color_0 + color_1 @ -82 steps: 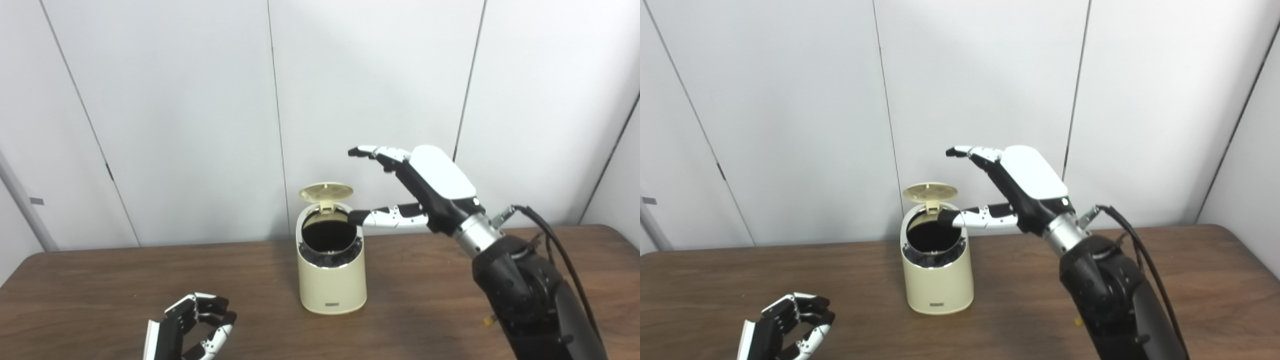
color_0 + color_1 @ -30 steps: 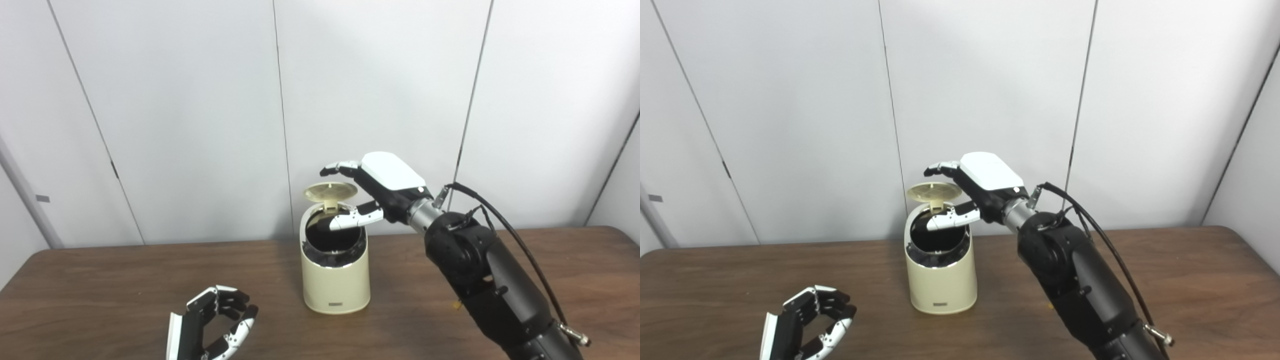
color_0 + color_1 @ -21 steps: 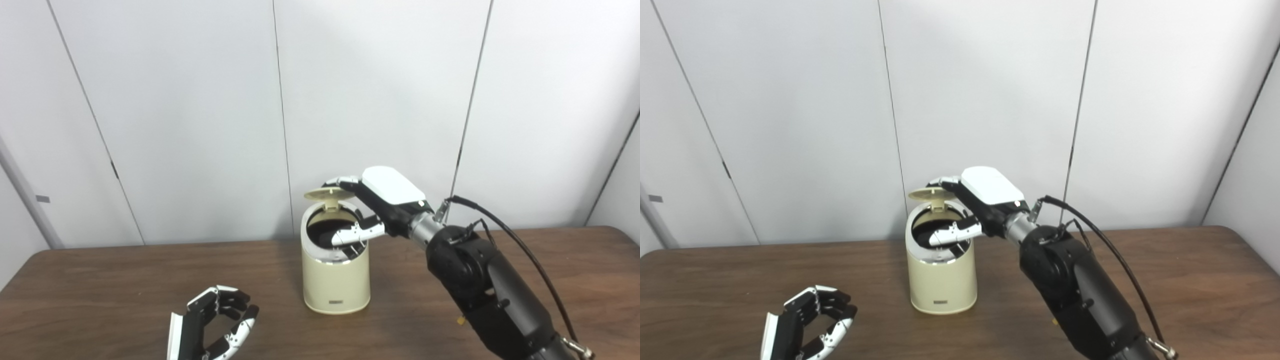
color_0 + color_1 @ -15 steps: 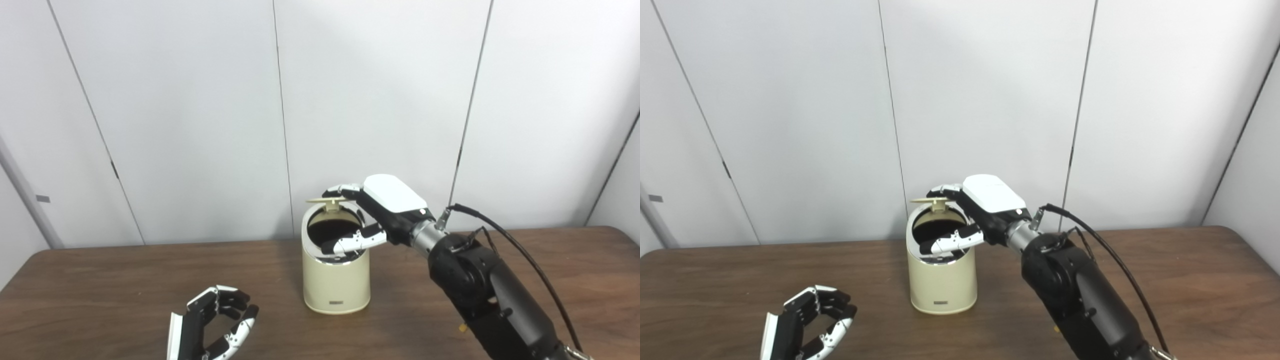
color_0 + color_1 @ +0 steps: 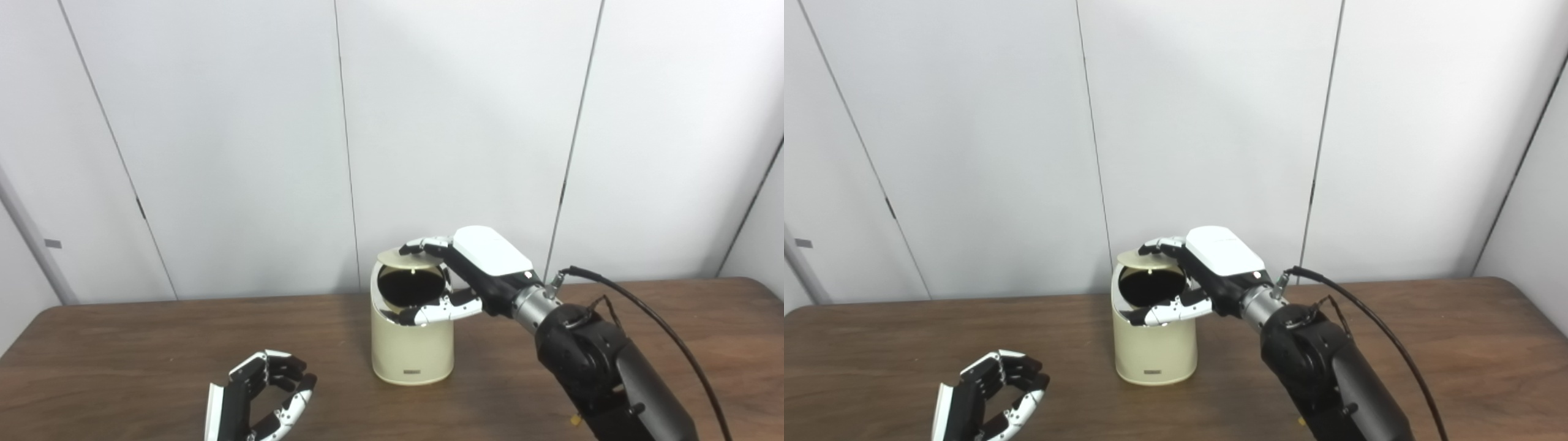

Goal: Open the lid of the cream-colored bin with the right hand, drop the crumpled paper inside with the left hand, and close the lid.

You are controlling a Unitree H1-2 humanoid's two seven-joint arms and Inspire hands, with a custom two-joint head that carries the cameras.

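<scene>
Left hand (image 5: 260,401) low over the near bench (image 5: 122,349), palm turned inward, fingers curled loosely with gaps between them, grasping nothing. No contact visible with any object.

To the right of that hand and farther back: cream-colored bin (image 5: 412,349), upright on the bench, well apart from the left hand. Small dark label low on its front face. Dark interior visible through the mouth. Crumpled paper not visible anywhere; whether inside the bin, cannot tell.

Lid (image 5: 407,259) hinged at the rear rim, tipped forward and partly lowered over the mouth, front edge raised clear of the rim. Opening only partly covered.

Right hand (image 5: 465,275) directly at the bin's top, reaching in from the right. Fingers (image 5: 422,246) extended and resting on the upper surface of the lid; thumb (image 5: 438,313) stretched across below, just in front of the mouth at the near rim. Not clenched, nothing enclosed, only pressing contact on the lid. Lid lying between fingers above and thumb below.

Further right: black forearm and a dark cable (image 5: 649,312) looping from the wrist toward the lower right edge.
</scene>
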